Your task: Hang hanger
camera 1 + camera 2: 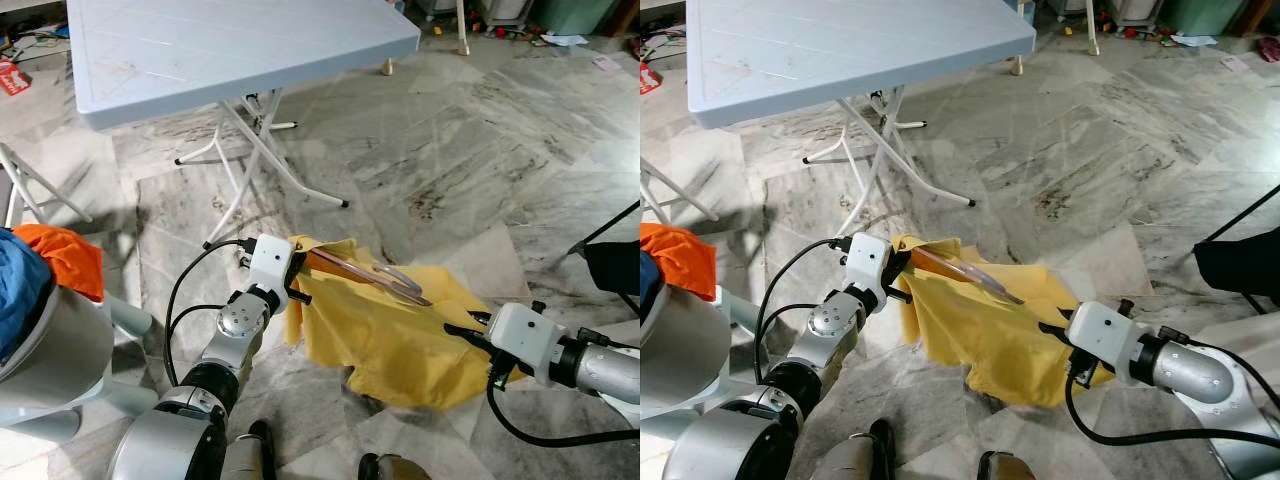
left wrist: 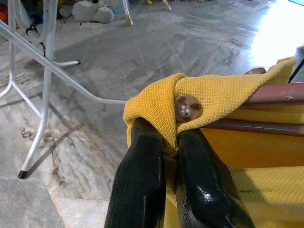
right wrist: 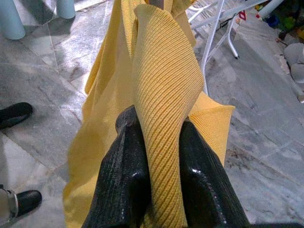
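Note:
A yellow knitted garment (image 1: 385, 335) hangs between my two grippers above the marble floor. A brown plastic hanger (image 1: 355, 272) with a plastic hook (image 1: 400, 277) lies across its top edge. My left gripper (image 2: 170, 137) is shut on the hanger's end, pinching the cloth folded over it beside a round button (image 2: 186, 107). My right gripper (image 3: 159, 126) is shut on a fold of the yellow garment (image 3: 161, 80), at the garment's right side (image 1: 470, 330).
A light blue folding table (image 1: 220, 45) on white legs (image 1: 250, 170) stands ahead. A basket with orange and blue clothes (image 1: 50, 265) is at my left. A black chair (image 1: 615, 265) sits at the right edge. Dark shoes (image 3: 16, 114) are on the floor.

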Controlling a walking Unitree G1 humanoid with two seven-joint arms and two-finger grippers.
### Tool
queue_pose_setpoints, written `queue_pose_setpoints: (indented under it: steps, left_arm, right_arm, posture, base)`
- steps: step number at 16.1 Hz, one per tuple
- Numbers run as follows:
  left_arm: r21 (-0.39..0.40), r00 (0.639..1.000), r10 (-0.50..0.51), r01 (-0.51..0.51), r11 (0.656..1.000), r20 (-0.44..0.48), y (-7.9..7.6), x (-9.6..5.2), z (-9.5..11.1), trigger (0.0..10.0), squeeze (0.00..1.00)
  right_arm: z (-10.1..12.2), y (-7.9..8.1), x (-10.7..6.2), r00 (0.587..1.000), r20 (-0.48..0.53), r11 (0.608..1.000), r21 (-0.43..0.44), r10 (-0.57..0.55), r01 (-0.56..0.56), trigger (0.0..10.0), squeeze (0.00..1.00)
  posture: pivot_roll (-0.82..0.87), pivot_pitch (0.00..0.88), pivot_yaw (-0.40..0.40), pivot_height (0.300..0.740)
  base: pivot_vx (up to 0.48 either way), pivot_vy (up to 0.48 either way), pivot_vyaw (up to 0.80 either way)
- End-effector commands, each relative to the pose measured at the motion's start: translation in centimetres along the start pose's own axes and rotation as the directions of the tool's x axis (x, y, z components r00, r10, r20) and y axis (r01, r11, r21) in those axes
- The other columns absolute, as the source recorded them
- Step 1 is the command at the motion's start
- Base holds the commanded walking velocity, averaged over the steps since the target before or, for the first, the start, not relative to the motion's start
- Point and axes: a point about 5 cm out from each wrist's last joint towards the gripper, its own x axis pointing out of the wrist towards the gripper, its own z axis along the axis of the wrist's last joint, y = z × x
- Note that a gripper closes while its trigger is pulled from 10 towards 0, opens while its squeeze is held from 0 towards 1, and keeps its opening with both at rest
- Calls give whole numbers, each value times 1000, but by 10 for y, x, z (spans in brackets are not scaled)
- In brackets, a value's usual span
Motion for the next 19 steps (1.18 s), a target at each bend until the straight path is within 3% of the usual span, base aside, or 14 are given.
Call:
queue_pose_setpoints:
  steps: [1,6,8,10,12,14,17,19]
  left_arm:
    - [-54,833,549,-552,832,-61,130,-50,-7,0,0]
    - [-52,841,536,-533,844,71,128,-40,18,0,0]
    - [-47,843,523,-521,852,129,129,-39,28,0,0]
    - [-56,851,512,-509,859,121,125,-38,26,0,0]
    - [-61,872,475,-471,880,117,113,-35,19,0,0]
    - [-54,890,437,-433,900,131,100,-34,15,0,0]
    - [-17,908,379,-382,924,178,88,-30,19,0,0]
    - [-45,897,411,-410,911,161,92,-32,17,0,0]
  right_arm:
    - [-59,-33,-77,905,-396,984,15,-156,176,10000,0]
    - [-67,6,-36,922,-386,997,53,-33,58,10000,0]
    - [-82,15,-29,889,-457,998,43,-27,53,10000,0]
    - [-76,17,-10,910,-409,988,95,-70,119,10000,0]
    - [-81,19,3,886,-449,982,83,-113,168,10000,0]
    - [-86,30,17,868,-485,970,137,-110,199,10000,0]
    - [-92,45,27,850,-522,975,149,-65,166,10000,0]
    - [-93,47,32,844,-532,967,173,-66,185,10000,0]
  posture:
    - [-139,212,23,740]
    - [-117,206,16,740]
    - [-115,208,13,740]
    - [-112,208,13,740]
    - [-109,208,8,740]
    - [-104,208,-2,740]
    - [-101,211,-13,740]
    - [-100,210,-18,740]
  base:
    - [0,0,0]
    - [0,0,0]
    - [0,0,0]
    - [0,0,0]
    - [0,0,0]
    - [0,0,0]
    - [0,0,0]
    - [0,0,0]
